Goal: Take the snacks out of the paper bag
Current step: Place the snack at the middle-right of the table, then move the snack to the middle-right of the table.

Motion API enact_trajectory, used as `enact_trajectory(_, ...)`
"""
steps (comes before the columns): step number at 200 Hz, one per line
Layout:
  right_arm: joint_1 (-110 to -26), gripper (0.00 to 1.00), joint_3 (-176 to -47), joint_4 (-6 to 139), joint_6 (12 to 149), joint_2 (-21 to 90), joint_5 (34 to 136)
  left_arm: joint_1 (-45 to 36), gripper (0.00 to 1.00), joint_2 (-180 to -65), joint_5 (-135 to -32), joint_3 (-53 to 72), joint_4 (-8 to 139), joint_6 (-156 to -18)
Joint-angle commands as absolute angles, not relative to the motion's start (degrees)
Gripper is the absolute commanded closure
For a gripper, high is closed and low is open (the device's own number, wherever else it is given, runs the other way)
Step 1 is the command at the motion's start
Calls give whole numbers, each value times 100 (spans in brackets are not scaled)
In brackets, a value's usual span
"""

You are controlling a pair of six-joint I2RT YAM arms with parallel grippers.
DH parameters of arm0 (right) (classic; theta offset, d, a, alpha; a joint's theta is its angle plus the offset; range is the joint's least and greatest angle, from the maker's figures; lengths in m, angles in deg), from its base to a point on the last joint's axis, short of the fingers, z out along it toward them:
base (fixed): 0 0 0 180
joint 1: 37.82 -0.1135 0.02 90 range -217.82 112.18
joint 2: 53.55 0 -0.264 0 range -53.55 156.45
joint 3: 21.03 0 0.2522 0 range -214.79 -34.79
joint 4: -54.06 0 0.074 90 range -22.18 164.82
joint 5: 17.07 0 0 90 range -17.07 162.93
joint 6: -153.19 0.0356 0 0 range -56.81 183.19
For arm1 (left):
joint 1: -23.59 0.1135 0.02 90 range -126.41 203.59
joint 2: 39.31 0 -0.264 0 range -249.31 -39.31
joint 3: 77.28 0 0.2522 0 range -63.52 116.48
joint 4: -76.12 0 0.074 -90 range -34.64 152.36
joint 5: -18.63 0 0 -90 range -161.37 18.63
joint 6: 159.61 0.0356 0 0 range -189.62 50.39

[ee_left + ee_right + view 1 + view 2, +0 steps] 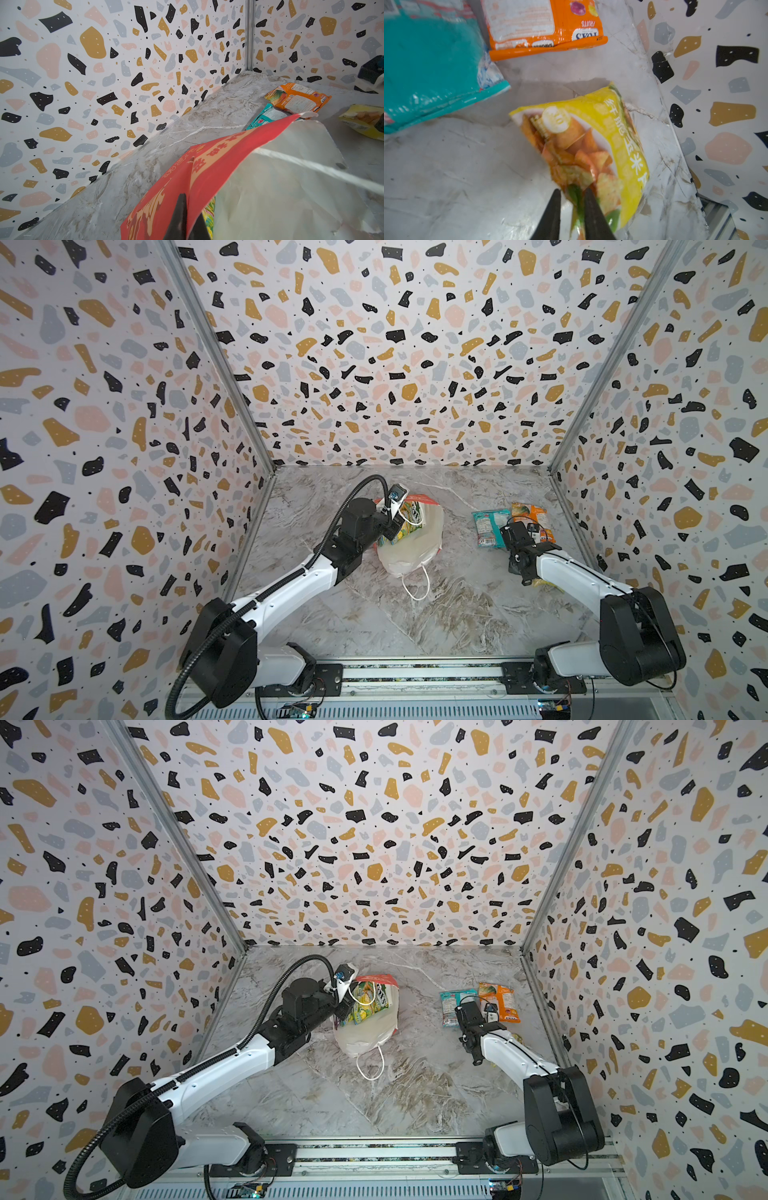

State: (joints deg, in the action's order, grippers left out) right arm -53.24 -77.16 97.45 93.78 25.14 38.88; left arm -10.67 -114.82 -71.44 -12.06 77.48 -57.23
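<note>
Checking the left side first, I find the left gripper [390, 531] closed on the left-hand rim of the paper bag [419, 549]. In the left wrist view its black fingers [180, 212] pinch the red printed wall, one on each face. The bag sits near the middle of the counter [374, 622] with its mouth open toward the overhead cameras, so its white inside shows in both top views. One green-yellow packet [409, 519] lies inside, against the wall beside the left gripper. I cannot tell whether more packets lie under it. One white cord handle [417, 587] trails from the bag onto the counter, toward the robot's base.

On the right side, three packets are out of the bag. The teal packet [488, 526] and the orange packet [530, 516] lie flat, side by side, near the right wall and well apart from the bag. The yellow packet [591, 145] is nearer the base than both and is mostly hidden under the right arm in the top views. In the right wrist view, the right gripper [572, 190] has its fingers a narrow gap apart, with a corner of the yellow packet between them. The packet is blurred, and I cannot tell whether the fingers grip it.
</note>
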Motion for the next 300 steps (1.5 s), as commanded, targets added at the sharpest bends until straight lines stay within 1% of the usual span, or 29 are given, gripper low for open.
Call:
enact_trajectory(1, -5356, 69, -7667, 9680, 9466, 2297, 4089, -1086, 100, -11448, -7145, -1215, 7994, -5719)
enact_trajectory(11, -5351, 64, -7650, 9666, 9483, 2238, 4082, -1086, 100, -11446, -7171, -1235, 8029, -5731)
enact_trajectory(26, -5352, 58, -7594, 9603, 9514, 2073, 4072, -1086, 100, -11458, -7191, -1246, 8044, -5741)
enact_trajectory(39, -5315, 56, -7528, 9508, 9510, 1888, 4224, -1086, 100, -11467, -7157, -1231, 8015, -5740)
enact_trajectory(54, -5107, 55, -7400, 9343, 9476, 1608, 4632, -1086, 100, -11464, -7158, -1234, 8003, -5731)
enact_trajectory(67, -4910, 51, -7305, 9223, 9430, 1410, 4815, -1086, 100, -11446, -7156, -1252, 8021, -5731)
enact_trajectory(86, -4744, 51, -7219, 9126, 9385, 1170, 4917, -1086, 100, -11434, -7139, -1255, 8000, -5696)
enact_trajectory(109, -4380, 50, -7151, 8895, 9420, 625, 5492, -1086, 100, -11399, -7137, -1246, 7982, -5691)
enact_trajectory(127, -3785, 51, -7032, 8435, 9378, 207, 6209, -1087, 100, -11384, -7132, -1280, 8003, -5697)
enact_trajectory(136, -3400, 51, -6959, 8214, 9420, 155, 6688, -1086, 100, -11395, -7137, -1272, 8004, -5690)
enact_trajectory(142, -3189, 52, -6975, 8144, 9470, 185, 6826, -1089, 100, -11398, -7149, -1257, 8001, -5688)
enact_trajectory(164, -3025, 51, -7011, 8119, 9653, 268, 6539, -1086, 100, -11423, -7178, -1245, 8008, -5669)
enact_trajectory(167, -2986, 50, -6997, 8099, 9669, 290, 6526, -1086, 100, -11434, -7192, -1246, 8021, -5668)
enact_trajectory(194, -2680, 50, -6848, 8010, 9788, 536, 6691, -1086, 100, -11492, -7238, -1196, 7966, -5669)
enact_trajectory(233, -2534, 49, -6397, 7742, 9787, 314, 6527, -1086, 100, -11496, -7203, -1245, 7992, -5626)
enact_trajectory(300, -2516, 50, -6093, 7310, 9739, 759, 6843, -1086, 100, -11551, -7234, -1204, 7976, -5618)
